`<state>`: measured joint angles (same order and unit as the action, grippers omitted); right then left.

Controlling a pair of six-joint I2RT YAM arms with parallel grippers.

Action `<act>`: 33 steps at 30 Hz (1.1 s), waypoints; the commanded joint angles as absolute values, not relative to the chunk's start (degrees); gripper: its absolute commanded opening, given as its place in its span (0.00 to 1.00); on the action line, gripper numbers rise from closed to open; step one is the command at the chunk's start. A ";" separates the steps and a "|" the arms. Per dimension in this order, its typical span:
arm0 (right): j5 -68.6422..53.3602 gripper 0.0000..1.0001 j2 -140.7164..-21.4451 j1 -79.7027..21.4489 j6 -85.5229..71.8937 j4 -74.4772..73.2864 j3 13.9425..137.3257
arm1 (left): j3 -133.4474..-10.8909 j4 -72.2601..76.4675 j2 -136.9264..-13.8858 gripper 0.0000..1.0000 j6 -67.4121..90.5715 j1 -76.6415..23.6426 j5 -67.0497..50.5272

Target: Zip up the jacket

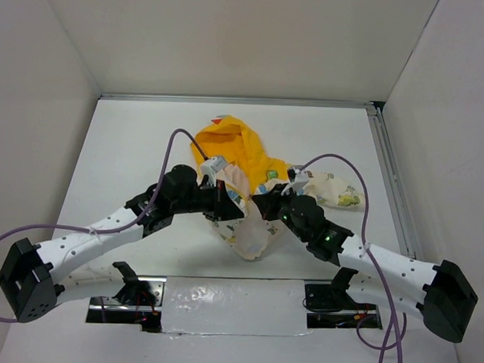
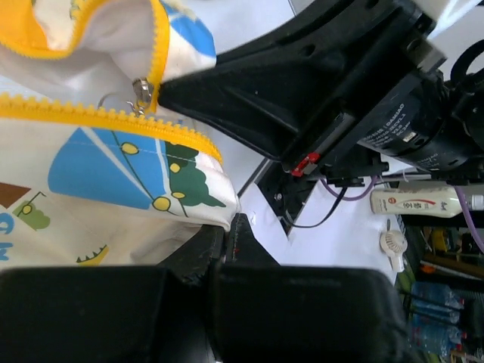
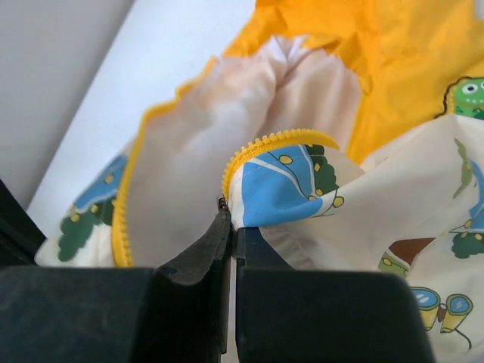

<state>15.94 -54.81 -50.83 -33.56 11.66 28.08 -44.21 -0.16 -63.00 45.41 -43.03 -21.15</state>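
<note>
While the jacket (image 1: 252, 234) lies on the bench (image 1: 131, 144), hood (image 1: 235, 149) toward its far edge, your left fingers (image 2: 113, 310) clamp the hem (image 2: 219, 208) and your right fingers (image 3: 193, 261) pinch the yellow zipper (image 3: 261, 144).

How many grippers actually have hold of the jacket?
2. The left gripper pinches the jacket at a corner; the right gripper is shut on its edge beside the zipper teeth.

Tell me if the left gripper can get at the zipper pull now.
Probably not: the left gripper is shut on the jacket edge, and the right gripper has its tips crowding the zipper pull.
</note>
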 commanded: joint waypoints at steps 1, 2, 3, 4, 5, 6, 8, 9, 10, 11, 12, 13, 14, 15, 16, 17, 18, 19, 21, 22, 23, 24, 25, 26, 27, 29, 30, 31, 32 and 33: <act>18.55 0.00 -52.04 -51.59 -33.23 25.99 24.88 | -44.38 0.27 -62.93 0.00 45.18 -44.21 -21.54; 17.59 0.00 -51.34 -51.50 -32.53 30.54 23.83 | -45.08 0.26 -63.02 0.00 45.18 -44.30 -21.19; 16.97 0.00 -49.85 -51.50 -31.39 31.80 22.77 | -45.35 -1.39 -62.84 0.00 45.00 -44.21 -20.75; 16.53 0.00 -48.88 -51.33 -30.85 32.16 22.59 | -45.70 -1.75 -62.67 0.00 45.00 -44.30 -20.31; 15.48 0.00 -47.91 -50.89 -30.07 32.08 22.41 | -46.14 -2.45 -62.32 0.00 44.74 -44.30 -19.78; 14.86 0.00 -46.94 -50.71 -29.10 31.99 21.89 | -46.32 -2.72 -61.97 0.00 44.39 -44.38 -18.91; 12.06 0.00 -43.87 -50.19 -28.13 30.95 21.62 | -46.93 -3.25 -60.74 0.00 43.95 -44.30 -18.02; 10.82 0.00 -41.77 -49.49 -27.60 30.33 21.19 | -47.28 -3.25 -59.95 0.00 43.25 -44.30 -16.80; 7.33 0.00 -40.70 -49.13 -26.90 29.80 20.83 | -47.81 -3.25 -59.51 0.00 42.98 -44.21 -16.44; 5.99 0.00 -38.78 -48.43 -26.29 29.45 20.05 | -48.16 -2.82 -59.15 0.00 42.11 -44.30 -16.09; 4.58 0.00 -37.72 -48.08 -26.02 29.18 19.60 | -48.51 -2.55 -58.54 0.00 41.66 -44.21 -15.39; 1.35 0.00 -36.66 -47.82 -25.32 29.01 19.08 | -49.39 -2.20 -58.27 0.00 41.23 -44.12 -15.03; 0.27 0.00 -35.69 -47.46 -25.23 28.83 18.20 | -49.83 -1.68 -58.27 0.00 40.26 -44.12 -14.77; -1.82 0.00 -33.86 -46.68 -24.53 28.65 17.76 | -50.70 -1.32 -58.27 0.00 39.82 -44.03 -14.16; -3.41 0.00 -32.97 -46.32 -23.91 28.57 17.49 | -51.15 -0.62 -58.27 0.00 39.29 -43.95 -14.32; -4.99 0.00 -31.74 -46.06 -23.82 28.48 17.14 | -51.59 -0.53 -58.45 0.00 38.42 -43.68 -14.33; -6.31 0.00 -31.21 -45.27 -23.21 28.30 17.14 | -52.29 1.82 -58.71 0.00 38.15 -43.51 -14.76; -6.85 0.00 -30.85 -45.00 -23.20 28.13 17.14 | -52.73 2.63 -58.88 0.00 37.80 -43.24 -15.20; -8.69 0.00 -30.85 -44.22 -22.42 27.86 17.66 | -53.52 5.43 -60.20 0.00 37.09 -43.07 -16.34; -8.96 0.00 -31.02 -43.95 -23.11 27.86 18.19 | -53.53 6.58 -60.47 0.00 36.83 -43.07 -18.78; -9.83 0.00 -31.63 -43.25 -23.12 28.12 18.45 | -53.61 8.59 -61.34 0.00 36.22 -43.07 -19.77; -10.37 0.00 -32.16 -43.24 -23.20 28.39 18.63 | -53.61 9.40 -61.61 0.00 35.86 -43.07 -20.65; -10.55 0.00 -32.60 -42.55 -23.81 28.74 18.81 | -53.53 10.10 -62.05 0.00 35.34 -43.07 -21.87; -11.77 0.00 -33.39 -42.10 -25.04 29.18 18.81 | -53.53 10.54 -62.49 0.00 34.81 -43.07 -21.97; -12.47 0.00 -33.75 -40.88 -25.92 30.92 18.72 | -52.92 12.29 -62.66 0.00 34.28 -43.07 -22.41; -13.70 0.00 -34.63 -39.38 -29.52 32.78 18.02 | -52.04 13.97 -62.58 0.00 33.31 -42.98 -23.03; -15.19 0.00 -34.80 -38.59 -30.75 34.18 17.93 | -51.16 14.76 -62.49 0.00 32.88 -42.89 -23.03; -16.25 0.00 -35.07 -36.93 -33.02 35.23 17.32 | -50.80 15.55 -62.32 0.00 32.70 -42.72 -23.03; -17.74 0.00 -35.16 -36.04 -33.74 37.07 17.05 | -50.02 15.99 -62.31 0.00 32.43 -42.45 -23.46; -19.84 0.00 -35.33 -35.17 -35.14 37.44 16.96 | -49.57 16.61 -62.14 0.00 32.17 -41.84 -23.99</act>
